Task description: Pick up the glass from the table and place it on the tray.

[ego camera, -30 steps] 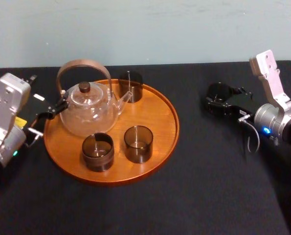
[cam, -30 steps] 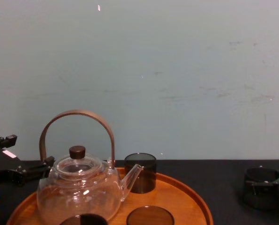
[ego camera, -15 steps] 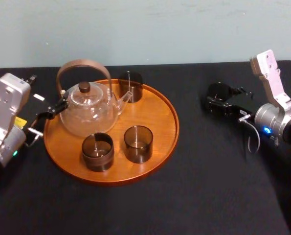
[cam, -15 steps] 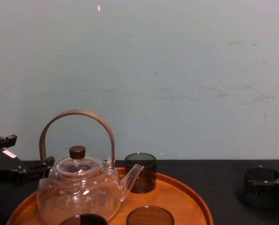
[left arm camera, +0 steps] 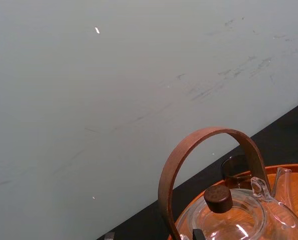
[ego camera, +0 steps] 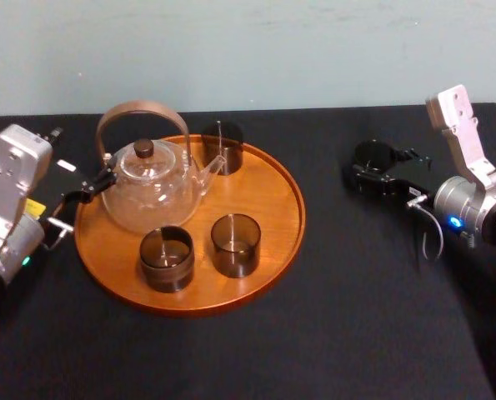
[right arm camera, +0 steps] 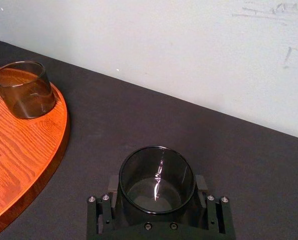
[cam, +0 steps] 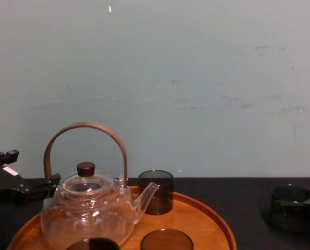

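Right wrist view, glass [right arm camera: 156, 172] upright, seemingly inside right end effector [right arm camera: 157, 187]

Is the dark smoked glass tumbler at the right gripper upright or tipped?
Upright: the dark smoked glass tumbler stands mouth up, walls vertical, between the right gripper's fingers. Left gripper idles beside the round wooden tray.

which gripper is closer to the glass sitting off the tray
Right. The right gripper is closed around the glass on the table; the left gripper is at the tray's far side, beside the teapot.
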Robot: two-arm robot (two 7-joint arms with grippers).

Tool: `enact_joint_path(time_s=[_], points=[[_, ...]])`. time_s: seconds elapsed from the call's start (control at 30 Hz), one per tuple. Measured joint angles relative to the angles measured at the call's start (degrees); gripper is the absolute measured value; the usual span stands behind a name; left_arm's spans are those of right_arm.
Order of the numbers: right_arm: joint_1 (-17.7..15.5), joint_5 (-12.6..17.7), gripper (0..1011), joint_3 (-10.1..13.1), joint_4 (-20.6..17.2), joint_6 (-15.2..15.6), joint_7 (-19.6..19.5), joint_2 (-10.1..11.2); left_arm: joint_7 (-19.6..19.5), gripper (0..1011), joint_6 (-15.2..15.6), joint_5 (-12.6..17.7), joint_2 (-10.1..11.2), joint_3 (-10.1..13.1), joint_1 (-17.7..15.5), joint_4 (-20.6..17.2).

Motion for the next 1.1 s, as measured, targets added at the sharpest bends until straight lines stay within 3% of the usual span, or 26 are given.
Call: enact_joint_path(time_s=[1.1], points=[[0.00,0.03,898,0.00,0.00,0.01,0.01,0.00,0.00,1009,0.00,0.00,0.00,0.00,0.00,0.00]])
